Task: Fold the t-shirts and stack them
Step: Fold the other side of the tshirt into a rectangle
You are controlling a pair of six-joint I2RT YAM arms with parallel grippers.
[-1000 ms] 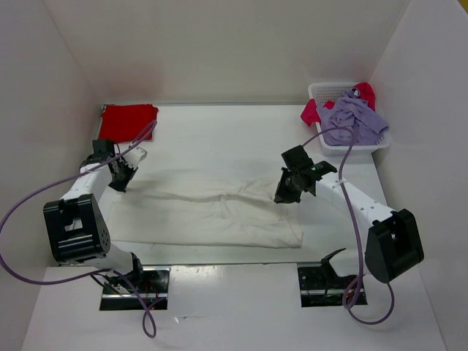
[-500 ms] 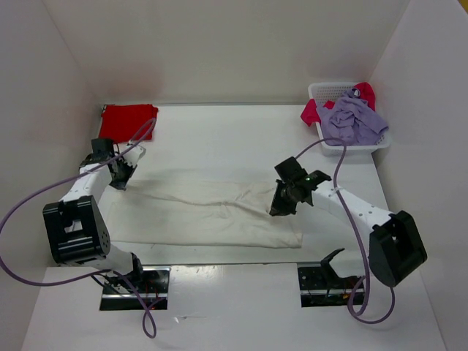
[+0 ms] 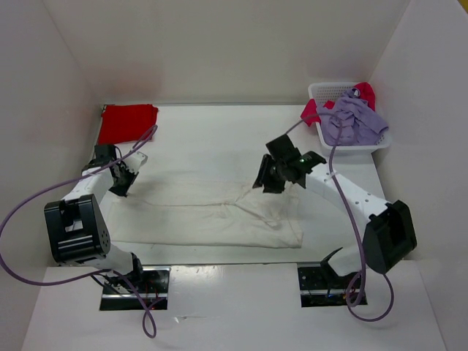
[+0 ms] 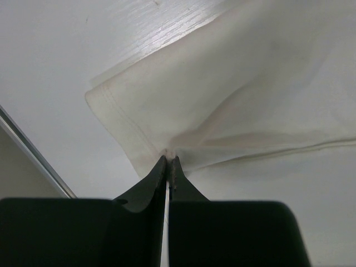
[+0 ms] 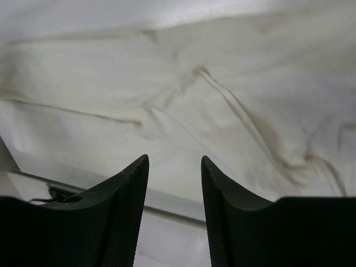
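Mid-fold on the off-white t-shirt [image 3: 205, 212]: left end effector [image 4: 168, 161] is clamping its corner, right end effector [image 5: 175, 161] is hovering released just above it, probably needing a fresh grab next.

The off-white shirt [image 3: 197, 216] lies spread wide across the middle of the table [image 3: 219, 131]. It is mostly flat but creased, with a ridge of wrinkles running along its length and rumpled folds toward its right end. Its far left corner, hemmed along the edge, is pinched tight in my left claw [image 4: 168, 161], and the cloth there gathers into a small peak. The red shirt [image 3: 127, 122] sits folded flat in the far left corner. The lavender shirt [image 3: 351, 121] is heaped in the basket [image 3: 330, 85] at far right. The pinkish red shirt [image 3: 311, 112] lies crumpled beneath it and spills over the basket's left rim.
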